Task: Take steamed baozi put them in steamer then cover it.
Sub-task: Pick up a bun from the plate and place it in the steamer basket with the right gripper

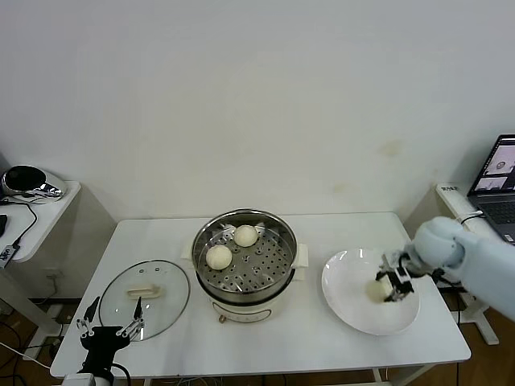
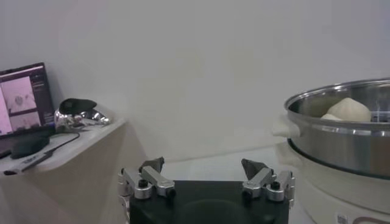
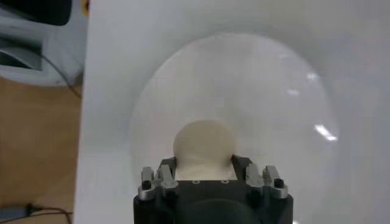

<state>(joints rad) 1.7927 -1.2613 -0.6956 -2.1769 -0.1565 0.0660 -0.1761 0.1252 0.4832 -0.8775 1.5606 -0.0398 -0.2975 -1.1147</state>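
White table [image 1: 322, 338]: steamer [image 1: 245, 296] at centre, uncovered, two baozi [image 1: 219, 256] [image 1: 246, 235] lying near each other on its perforated tray. Cover [image 1: 145, 298] flat on the table to the steamer's left, apart from it. White plate [image 1: 354, 310] to the steamer's right, one baozi [image 1: 377, 290] above it. Right gripper [image 1: 394, 283] raised above the plate, fingers closed against both sides of that baozi [image 3: 203, 145]. Left gripper [image 1: 109, 323] at the table's near-left edge just before the cover, fingers spread apart, holding nothing. Laptop [image 1: 500, 178] at far right, off the table.
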